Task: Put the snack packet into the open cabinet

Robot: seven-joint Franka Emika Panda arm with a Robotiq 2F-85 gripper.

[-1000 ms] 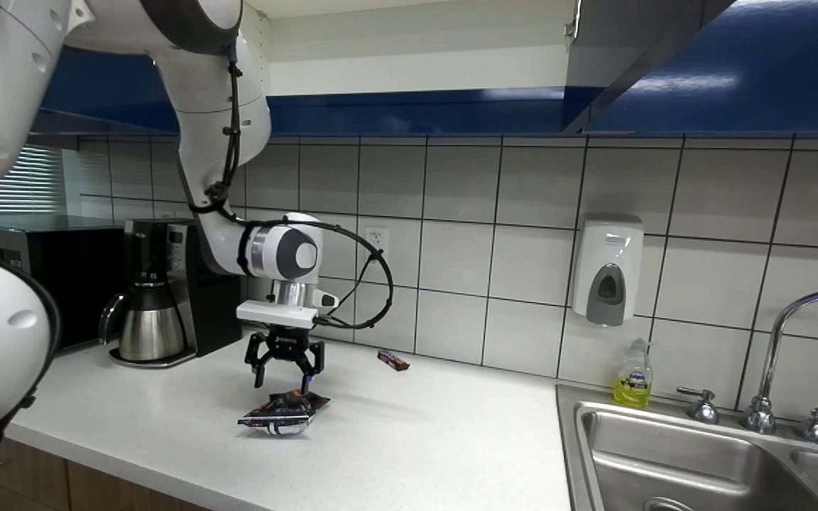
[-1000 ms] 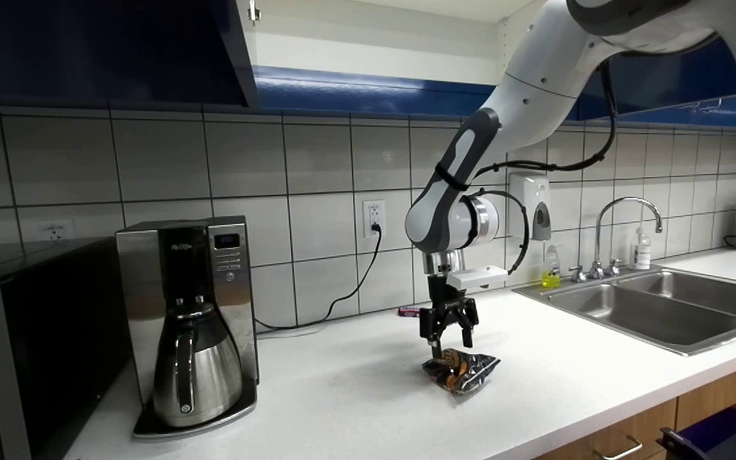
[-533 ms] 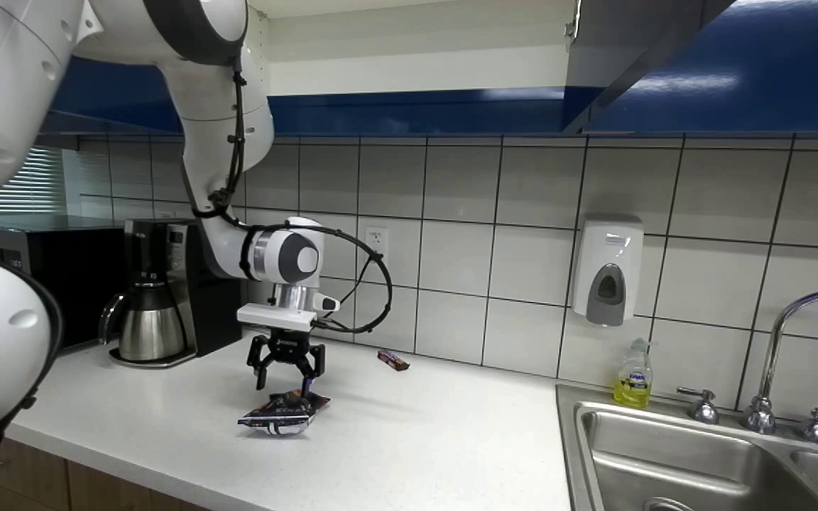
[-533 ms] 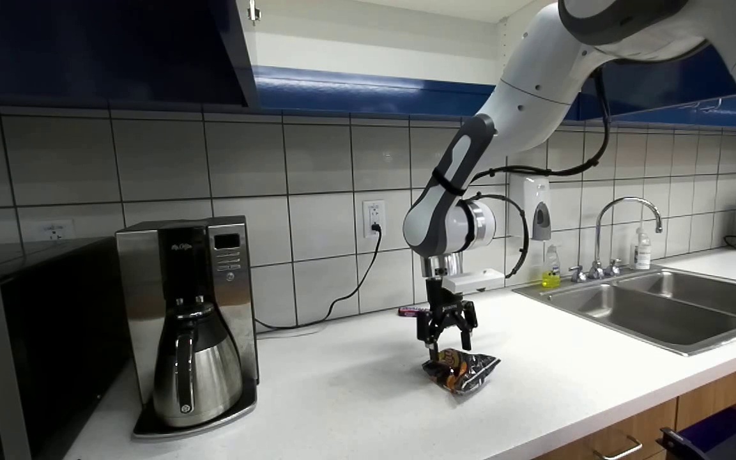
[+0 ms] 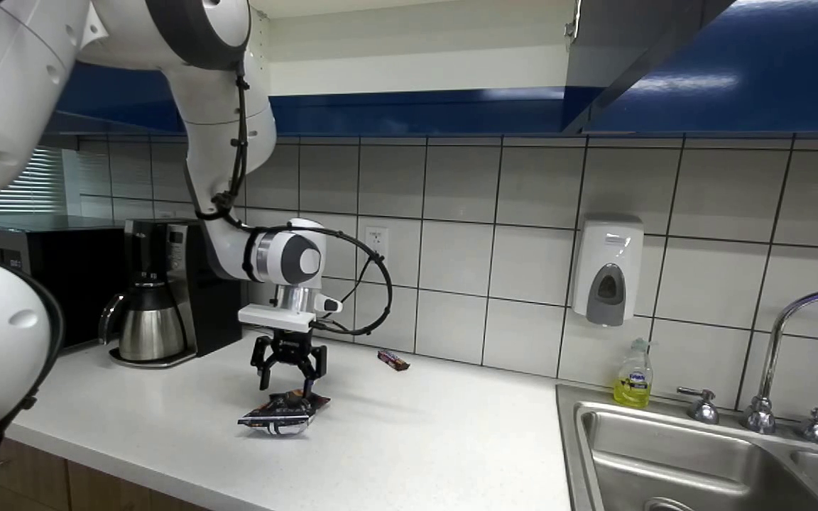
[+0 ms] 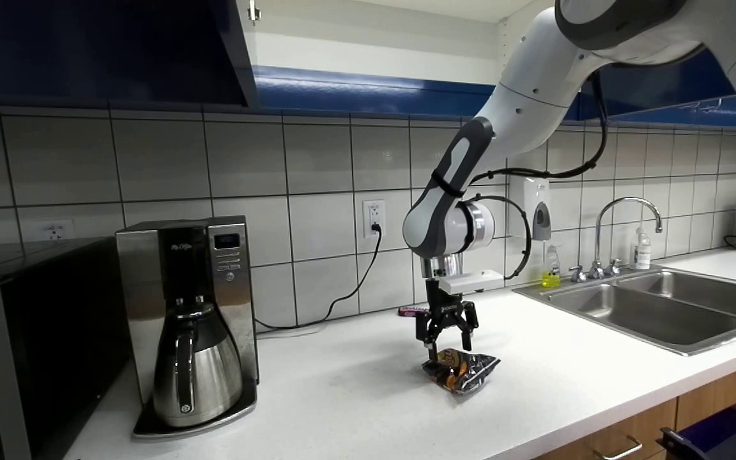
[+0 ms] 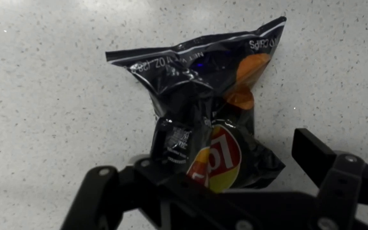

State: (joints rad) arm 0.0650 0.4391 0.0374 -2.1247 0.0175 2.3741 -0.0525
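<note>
Well, tiled wall (image 5: 526, 266): pale squares along the back;
Tabletop (image 5: 451, 440): white, speckled, running along the wall's foot;
Open cabinet (image 5: 416, 74): up on the wall above the tabletop; white inside, blue lower edge, door standing aside;
Robot arm (image 6: 521, 112): arched over the tabletop;
Sink (image 5: 571, 440): steel, set into the tabletop;
Microwave (image 6: 61, 345): dark, a coffee maker (image 6: 179, 275) just beside it;
Snack packet (image 7: 200, 105): crinkled dark foil with orange patches; lying on the tabletop between coffee maker and sink, well below the cabinet;
Fingers (image 7: 313, 156): spread well apart over the packet, gripping nothing; one tip is right by its edge, whether touching I can't tell from here;
Small reddish item (image 5: 393, 360): on the tabletop, close to the wall.
</note>
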